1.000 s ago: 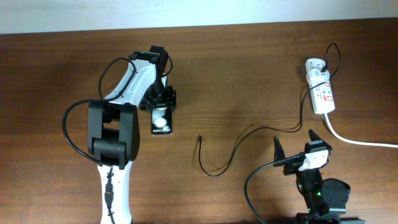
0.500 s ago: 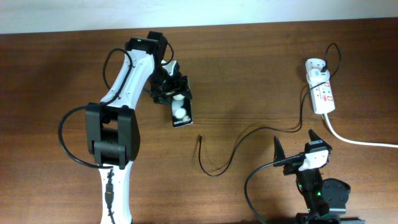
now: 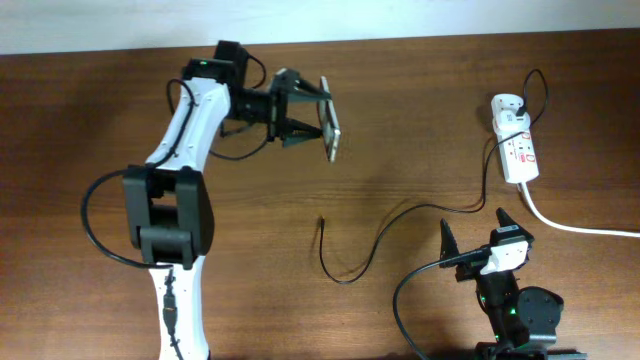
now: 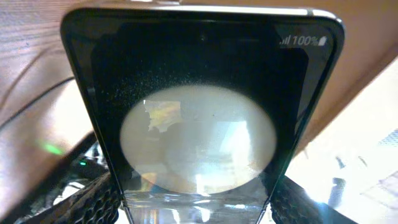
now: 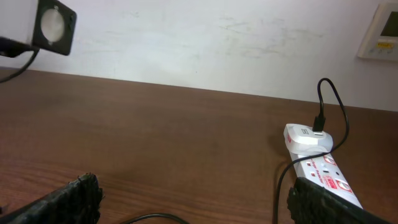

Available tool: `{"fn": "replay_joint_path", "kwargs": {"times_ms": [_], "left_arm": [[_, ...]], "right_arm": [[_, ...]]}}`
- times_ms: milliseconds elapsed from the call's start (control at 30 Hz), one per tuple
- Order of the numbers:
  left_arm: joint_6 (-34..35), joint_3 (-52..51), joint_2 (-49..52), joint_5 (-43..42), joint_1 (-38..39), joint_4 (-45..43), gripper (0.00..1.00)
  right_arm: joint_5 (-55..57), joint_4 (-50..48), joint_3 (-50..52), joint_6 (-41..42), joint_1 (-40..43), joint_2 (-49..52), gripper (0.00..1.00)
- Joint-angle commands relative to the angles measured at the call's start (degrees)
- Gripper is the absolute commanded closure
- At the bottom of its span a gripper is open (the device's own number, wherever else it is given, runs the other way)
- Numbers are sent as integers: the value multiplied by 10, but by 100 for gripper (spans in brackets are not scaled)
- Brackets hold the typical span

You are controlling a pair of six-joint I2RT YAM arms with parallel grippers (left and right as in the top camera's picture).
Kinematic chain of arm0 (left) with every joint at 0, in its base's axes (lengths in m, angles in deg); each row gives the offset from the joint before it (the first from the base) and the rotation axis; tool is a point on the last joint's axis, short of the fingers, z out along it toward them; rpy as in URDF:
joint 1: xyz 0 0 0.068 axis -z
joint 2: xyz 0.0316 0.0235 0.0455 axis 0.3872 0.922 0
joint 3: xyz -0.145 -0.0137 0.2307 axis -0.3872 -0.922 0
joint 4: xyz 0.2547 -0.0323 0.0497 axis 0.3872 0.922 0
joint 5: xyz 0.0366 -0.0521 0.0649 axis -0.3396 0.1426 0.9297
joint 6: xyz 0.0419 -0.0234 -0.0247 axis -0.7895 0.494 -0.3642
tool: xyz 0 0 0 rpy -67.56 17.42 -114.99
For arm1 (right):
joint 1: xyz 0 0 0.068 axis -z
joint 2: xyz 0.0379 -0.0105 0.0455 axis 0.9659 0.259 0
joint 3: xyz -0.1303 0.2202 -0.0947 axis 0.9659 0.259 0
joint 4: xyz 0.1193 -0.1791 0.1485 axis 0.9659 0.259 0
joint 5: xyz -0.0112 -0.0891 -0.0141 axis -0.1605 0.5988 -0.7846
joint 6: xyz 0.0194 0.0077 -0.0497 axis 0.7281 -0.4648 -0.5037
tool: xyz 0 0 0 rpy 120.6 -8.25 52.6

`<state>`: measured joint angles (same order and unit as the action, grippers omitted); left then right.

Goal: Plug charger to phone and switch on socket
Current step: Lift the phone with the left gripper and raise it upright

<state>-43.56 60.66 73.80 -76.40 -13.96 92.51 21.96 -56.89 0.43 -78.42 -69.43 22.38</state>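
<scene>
Rigid, slick phone (image 3: 330, 130) is clamped edgewise in left gripper (image 3: 312, 118); limp charger (image 3: 321, 228) is judged best taken behind its tip by the open, empty right gripper (image 3: 472, 238).

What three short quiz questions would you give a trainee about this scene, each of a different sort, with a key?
1. Which gripper holds the phone? A: left gripper; B: right gripper; C: neither.
2. True or false: the plug tip of the charger is already in the phone.
3. Fill the gap: the white adapter sits in the ___.
Key: 1 A, its fingers are shut on the phone, lifted off the table. 2 False, the tip lies on the table, apart from the phone. 3 socket.
</scene>
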Motion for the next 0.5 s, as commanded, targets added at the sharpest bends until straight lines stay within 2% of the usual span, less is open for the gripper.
{"fn": "replay_joint_path", "kwargs": {"times_ms": [0,100,200,267,467], "left_arm": [[94,16,5,-52,-25,1,100],[151,16,5,-52,-41,2,100],[249,16,5,-52,-45,2,100],[290,16,5,-52,-45,2,100],[327,16,5,-52,-47,2,100]], "right_arm": [[5,8,0,3,-3,-3,1],[5,8,0,3,-3,-3,1],[5,8,0,3,-3,-3,1],[5,8,0,3,-3,-3,1],[5,8,0,3,-3,-3,1]]}}
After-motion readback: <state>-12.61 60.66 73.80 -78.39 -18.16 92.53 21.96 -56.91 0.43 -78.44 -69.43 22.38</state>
